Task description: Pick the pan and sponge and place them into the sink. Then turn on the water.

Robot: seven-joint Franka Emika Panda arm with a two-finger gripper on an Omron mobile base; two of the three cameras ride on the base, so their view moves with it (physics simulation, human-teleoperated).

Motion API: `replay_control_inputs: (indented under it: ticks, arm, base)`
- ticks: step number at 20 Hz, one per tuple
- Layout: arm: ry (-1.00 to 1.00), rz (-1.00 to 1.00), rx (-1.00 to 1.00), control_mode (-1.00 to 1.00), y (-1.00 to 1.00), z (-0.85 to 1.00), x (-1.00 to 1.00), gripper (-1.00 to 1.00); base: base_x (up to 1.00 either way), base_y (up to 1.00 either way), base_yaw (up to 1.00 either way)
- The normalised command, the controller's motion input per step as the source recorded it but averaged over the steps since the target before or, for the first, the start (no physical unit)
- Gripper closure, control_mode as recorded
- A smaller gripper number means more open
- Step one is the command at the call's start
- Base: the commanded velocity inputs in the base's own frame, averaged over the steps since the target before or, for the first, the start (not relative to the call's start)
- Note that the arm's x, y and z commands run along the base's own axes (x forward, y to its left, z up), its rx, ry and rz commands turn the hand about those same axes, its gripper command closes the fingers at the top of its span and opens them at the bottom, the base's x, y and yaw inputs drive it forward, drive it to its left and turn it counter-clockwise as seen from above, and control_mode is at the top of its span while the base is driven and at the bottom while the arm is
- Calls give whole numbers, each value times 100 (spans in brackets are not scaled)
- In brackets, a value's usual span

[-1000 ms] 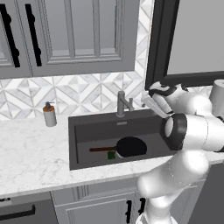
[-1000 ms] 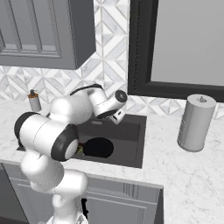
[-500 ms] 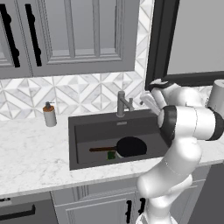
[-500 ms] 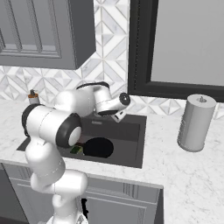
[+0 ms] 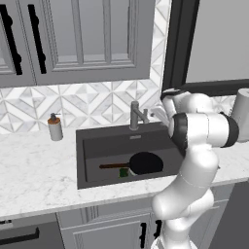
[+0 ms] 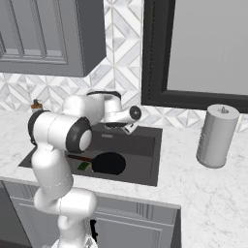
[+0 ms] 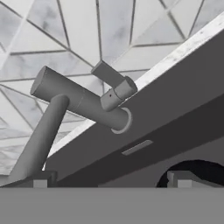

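Jaws wide and empty, gripper point(image 7: 109, 181) aimed at the faucet's side lever point(image 7: 114, 84) just ahead above the fingertips, lever axis slanting crosswise; pan point(image 5: 145, 163) and sponge point(image 5: 124, 172) lie in the sink point(image 5: 97, 141).

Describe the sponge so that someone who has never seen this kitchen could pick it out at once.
Start at the dark grey sink set in the white marble counter. On its floor lies a black pan; the sponge sits beside the pan's handle. It is a small green block, the only brightly coloured thing in the basin.
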Motion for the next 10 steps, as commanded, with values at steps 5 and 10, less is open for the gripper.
replay_control_inputs:
  ticks: [5, 10]
  arm:
    - [-7, 0, 0, -100, 11, -19, 23, -100]
    - [0, 0, 0, -100, 0, -6, 29, -100]
  base:
    - [0, 0, 0]
    - [0, 0, 0]
